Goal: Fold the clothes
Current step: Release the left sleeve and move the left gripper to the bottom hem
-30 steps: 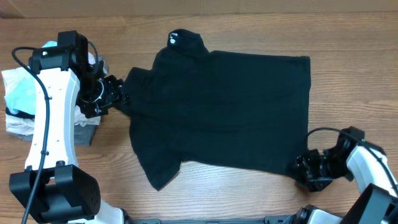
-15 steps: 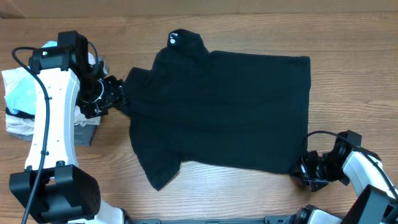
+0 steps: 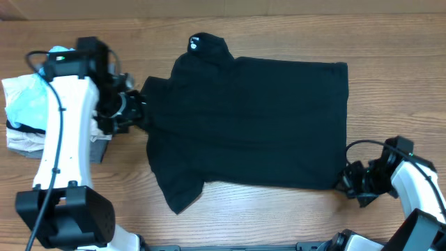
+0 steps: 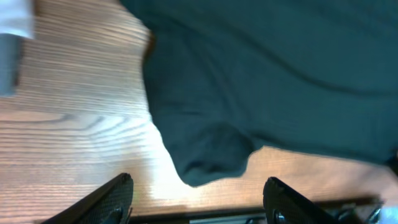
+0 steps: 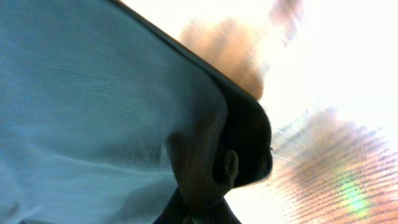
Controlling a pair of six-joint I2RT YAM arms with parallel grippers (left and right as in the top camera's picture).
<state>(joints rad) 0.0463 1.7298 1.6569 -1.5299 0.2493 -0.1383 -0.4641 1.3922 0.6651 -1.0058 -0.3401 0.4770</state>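
My right fingers [image 3: 357, 183] pinch the near corner of the shirt [image 3: 251, 118], which lies flat on the tabletop [image 3: 279, 219], and my left fingers [image 4: 115, 196] are spread by its sleeve, so I think the fold is only starting and next I must lift that corner across, clear of the clothes pile [image 3: 21, 115] on the left.

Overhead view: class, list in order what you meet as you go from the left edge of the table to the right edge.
stack of folded garments → left gripper → black shirt → right gripper, at the shirt's near right corner
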